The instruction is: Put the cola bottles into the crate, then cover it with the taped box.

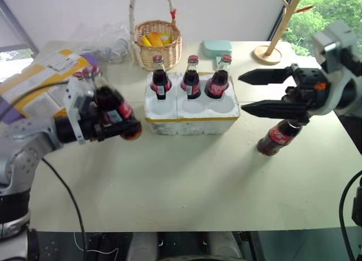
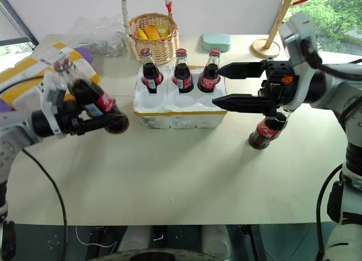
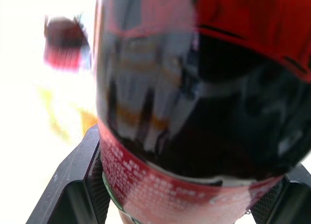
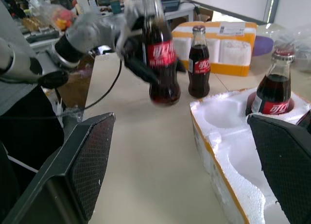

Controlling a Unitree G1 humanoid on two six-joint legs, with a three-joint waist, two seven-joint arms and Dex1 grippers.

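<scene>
The left tool (image 1: 107,125) pinches a cola bottle (image 1: 110,102), tilted, left of the crate (image 1: 192,116); empty front wells lie rightward; the right tool (image 1: 257,92) hangs spread.

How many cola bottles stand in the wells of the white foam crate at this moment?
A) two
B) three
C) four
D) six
B: three cola bottles stand in the back row of the crate, and its front wells are bare. One more bottle is held above the table in the left pincer, and another bottle stands on the table beside the crate, under the open right pincer.
</scene>
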